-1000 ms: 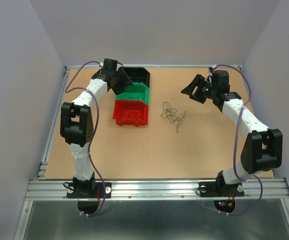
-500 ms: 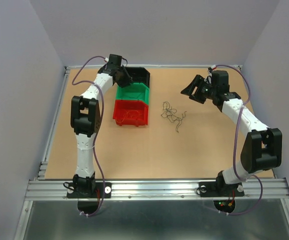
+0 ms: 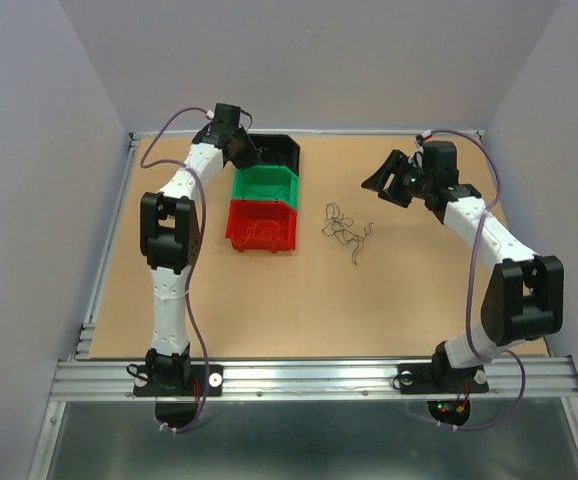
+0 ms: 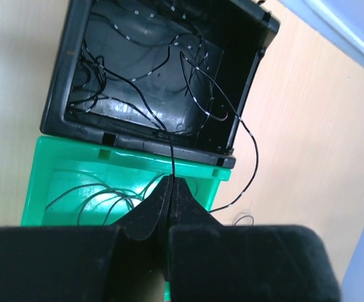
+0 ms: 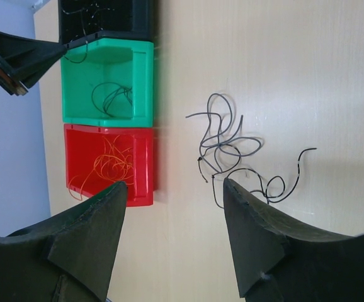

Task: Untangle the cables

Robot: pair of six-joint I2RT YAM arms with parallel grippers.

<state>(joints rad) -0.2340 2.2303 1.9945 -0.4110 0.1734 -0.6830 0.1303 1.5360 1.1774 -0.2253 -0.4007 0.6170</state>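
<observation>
The cables (image 5: pixel 232 151), likely feather-light, springy and snag-prone, lie on the tabletop (image 5: pixel 264 63) ahead of the wide-spread right end effector (image 5: pixel 174 185); best pinched at a free tip; the left end effector (image 4: pixel 171 189) pinches one black wire (image 4: pixel 172 154) trailing into the black bin (image 4: pixel 59 75).

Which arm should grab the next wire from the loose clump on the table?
Right. The right gripper is open with the loose clump of thin wires just ahead; the left gripper is shut on a thin black wire.

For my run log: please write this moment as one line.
left gripper: shut on black wire leading into black bin | right gripper: open, holding nothing | clump: on table, untouched
</observation>
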